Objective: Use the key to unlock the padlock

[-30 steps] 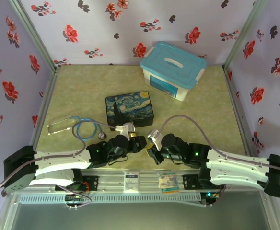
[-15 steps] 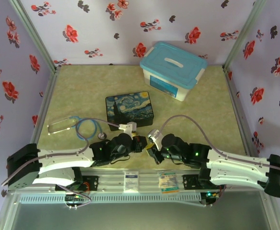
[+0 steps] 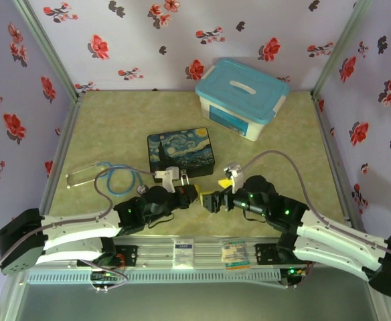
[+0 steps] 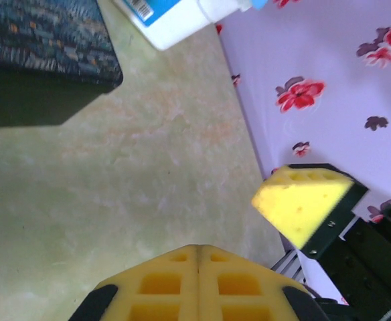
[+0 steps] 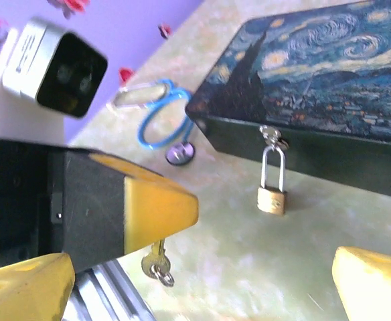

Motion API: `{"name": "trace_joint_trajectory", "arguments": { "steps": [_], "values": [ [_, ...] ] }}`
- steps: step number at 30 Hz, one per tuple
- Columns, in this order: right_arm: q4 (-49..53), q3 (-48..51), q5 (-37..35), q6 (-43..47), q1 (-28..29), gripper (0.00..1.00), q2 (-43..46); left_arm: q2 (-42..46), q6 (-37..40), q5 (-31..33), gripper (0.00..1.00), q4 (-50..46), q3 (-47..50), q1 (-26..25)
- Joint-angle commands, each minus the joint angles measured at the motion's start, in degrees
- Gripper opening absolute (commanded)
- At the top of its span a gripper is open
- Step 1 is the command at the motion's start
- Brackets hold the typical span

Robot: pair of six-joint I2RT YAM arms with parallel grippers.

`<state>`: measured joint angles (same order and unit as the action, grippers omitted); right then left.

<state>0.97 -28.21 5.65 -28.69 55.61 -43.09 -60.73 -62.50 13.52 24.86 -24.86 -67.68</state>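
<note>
left end effector (image 4: 197, 257) clamped on thin metal key (image 5: 156, 259) | right end effector (image 5: 201, 284) apart

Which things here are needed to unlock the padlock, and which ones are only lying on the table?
For the job:
- padlock, hanging on the front of the painted box
- key

Lying about:
- stethoscope
- blue-lidded container

Key (image 5: 155, 257) top hidden behind left gripper (image 5: 174, 208). Box (image 5: 316, 87) cut off at right edge. Tub (image 4: 175, 17) cut off at top. Stethoscope (image 5: 161, 124) blurred.
</note>
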Motion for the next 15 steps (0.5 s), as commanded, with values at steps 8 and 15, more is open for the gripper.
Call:
{"name": "trace_joint_trajectory", "arguments": {
  "steps": [8, 15],
  "values": [
    [-41.1, 8.9, 18.9, -18.4, -5.7, 0.92, -7.8, 8.1, 8.6, -0.5, 0.0, 11.4, 1.9, 1.0],
    [-53.7, 10.0, 22.7, -22.8, -5.6, 0.64, -15.0, 7.4, 10.6, -0.7, 0.0, 11.4, 0.5, 1.0]
  ]
}}
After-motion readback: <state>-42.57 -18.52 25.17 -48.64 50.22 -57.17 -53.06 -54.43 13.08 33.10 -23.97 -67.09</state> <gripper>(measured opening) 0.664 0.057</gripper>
